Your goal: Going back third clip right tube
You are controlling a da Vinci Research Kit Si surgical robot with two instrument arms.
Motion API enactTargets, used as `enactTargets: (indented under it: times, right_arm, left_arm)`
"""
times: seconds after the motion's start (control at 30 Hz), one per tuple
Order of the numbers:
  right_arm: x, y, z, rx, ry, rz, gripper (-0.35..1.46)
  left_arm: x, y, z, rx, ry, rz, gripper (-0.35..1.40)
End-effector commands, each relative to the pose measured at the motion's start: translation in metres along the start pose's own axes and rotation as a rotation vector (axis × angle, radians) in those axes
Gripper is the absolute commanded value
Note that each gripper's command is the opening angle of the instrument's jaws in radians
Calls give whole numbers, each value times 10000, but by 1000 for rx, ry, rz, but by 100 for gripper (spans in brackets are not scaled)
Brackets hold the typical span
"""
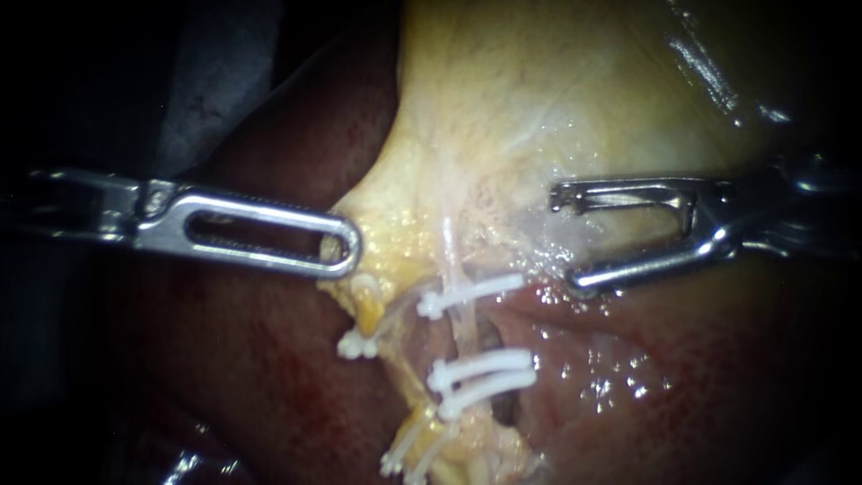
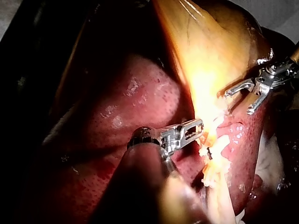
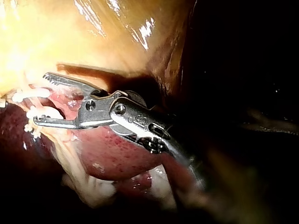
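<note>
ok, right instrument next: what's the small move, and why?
Probably draw the right instrument straight back along its shaft, away from the right tube. Its jaws stand open and empty, and three white clips already sit across that tube. The lower jaw's tip lies close to the nearest clip, so backing out without closing or sweeping sideways seems least likely to snag it.
</note>
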Motion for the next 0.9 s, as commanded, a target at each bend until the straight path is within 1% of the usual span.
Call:
enactTargets:
  times: [0.03, 0.2, 0.47, 0.57, 0.67, 0.9]
  right_arm:
    - [0, 0, 0, 0, 0, 0, 60]
    - [-1, -1, -2, 1, 0, 0, 60]
    - [-1, -5, -2, 1, 0, 0, 60]
    - [-1, -5, -2, 1, 0, 0, 60]
    - [-1, -5, -2, 1, 0, 0, 60]
    - [-1, -6, -2, 1, 0, 0, 60]
  left_arm:
    - [0, 1, 3, -1, -1, 1, -35]
    - [3, 7, 18, 3, 6, 5, -35]
    - [17, 10, 61, 19, 24, 10, -35]
    - [23, 12, 73, 18, 34, 9, -35]
    - [25, 14, 79, 19, 37, 12, -35]
    - [25, 14, 80, 20, 38, 13, -35]
